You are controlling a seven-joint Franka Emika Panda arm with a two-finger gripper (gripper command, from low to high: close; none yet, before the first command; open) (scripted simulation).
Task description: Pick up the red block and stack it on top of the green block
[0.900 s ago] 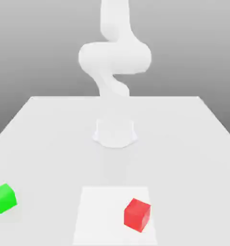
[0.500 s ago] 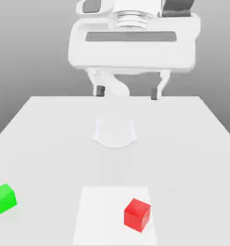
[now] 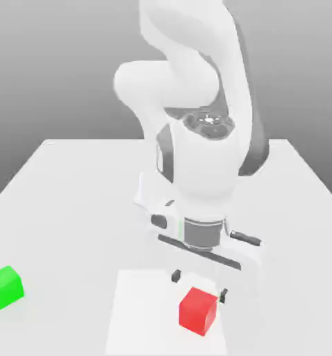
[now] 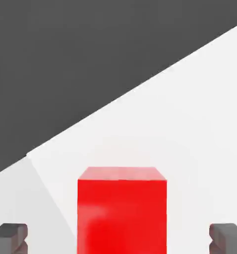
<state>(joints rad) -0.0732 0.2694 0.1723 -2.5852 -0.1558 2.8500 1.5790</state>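
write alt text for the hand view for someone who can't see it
A red block sits on a white table, centred between the two dark fingertips of the open gripper, which does not touch it. Dark background lies beyond the table's edge.

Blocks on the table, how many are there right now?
2. The red block sits near the front, right of centre in the exterior view, under the tool. The green block sits at that view's far left.

arm (image 3: 196, 167): white, rounded, grey joints | tool (image 3: 199, 285): dark fingertips (image 3: 176, 276)
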